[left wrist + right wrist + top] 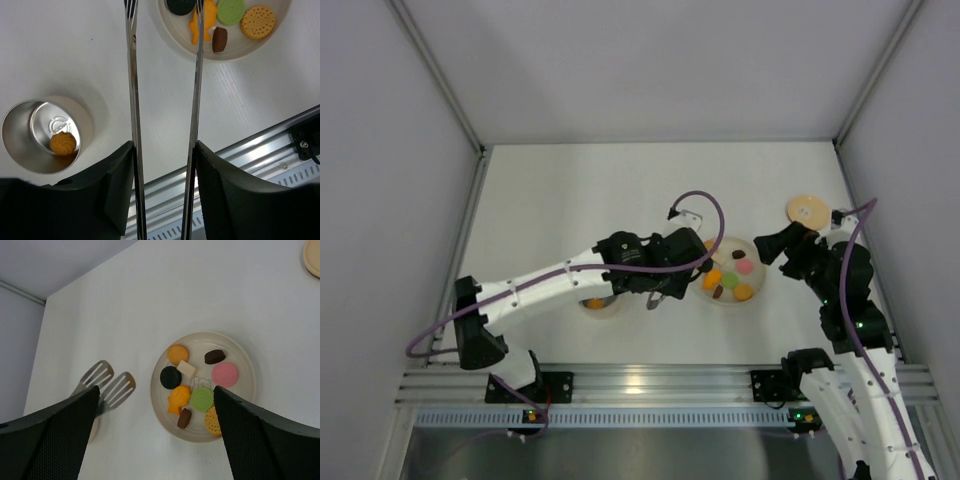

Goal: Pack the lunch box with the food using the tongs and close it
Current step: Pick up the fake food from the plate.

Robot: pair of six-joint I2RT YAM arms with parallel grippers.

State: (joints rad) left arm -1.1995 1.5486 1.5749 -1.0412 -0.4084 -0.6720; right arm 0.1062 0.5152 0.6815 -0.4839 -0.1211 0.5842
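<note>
one white worktop (570, 200) carries a plate (202, 345) right of centre, the open lunch box (17, 135) to its left, its lid (807, 210) far right. left gripper (164, 155) clamps the tongs (131, 100); right gripper (772, 246) hangs with jaws wide apart. nine food pieces (202, 398) fill the plate, one cookie (63, 143) the lunch box.

One plate (200, 340) beyond the left gripper (164, 145) carries nine pieces of food (202, 397). One steel lunch box pot (20, 135), to that gripper's left, contains one orange biscuit (63, 143). One pair of tongs (131, 100). One wooden lid (807, 210).
</note>
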